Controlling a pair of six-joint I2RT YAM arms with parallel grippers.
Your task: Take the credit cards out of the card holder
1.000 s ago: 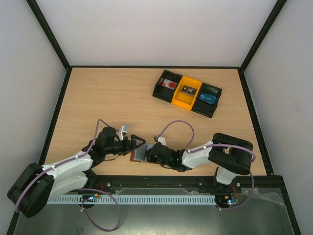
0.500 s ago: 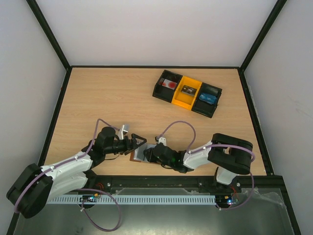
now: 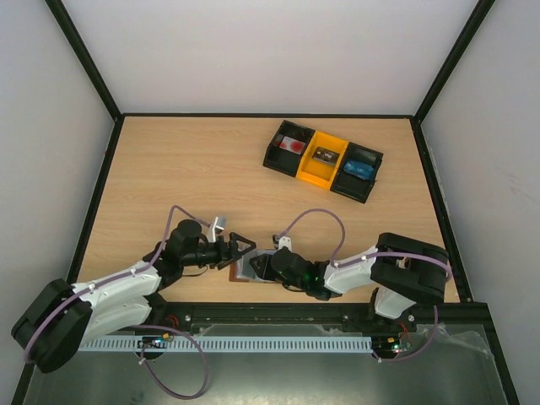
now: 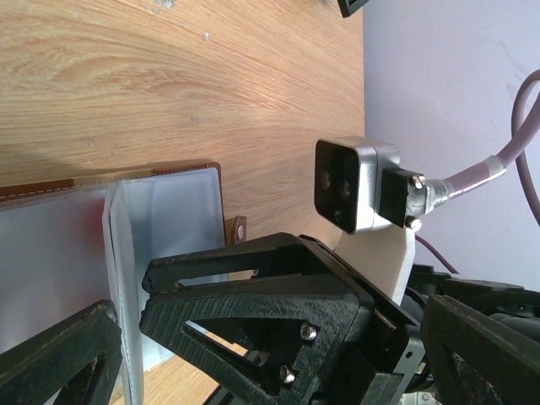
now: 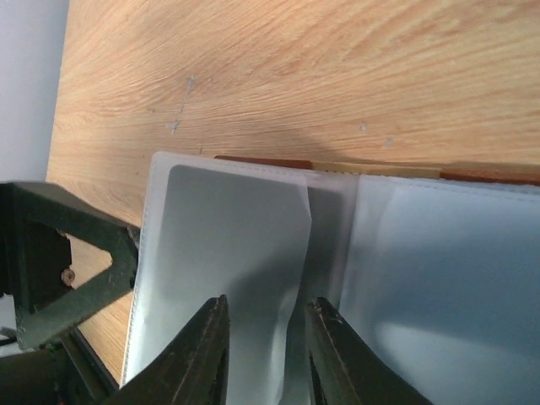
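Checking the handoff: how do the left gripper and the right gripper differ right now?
The left gripper stands wide open; the right gripper shows only a narrow gap. The right gripper is over the open card holder; the left gripper sits at its edge. Both are low, facing each other across the card holder.

Nothing legible shows anywhere: the open card holder (image 5: 439,270), the pale credit card (image 5: 228,261) in its clear sleeve and the tray of bins (image 3: 322,160) bear no readable writing.
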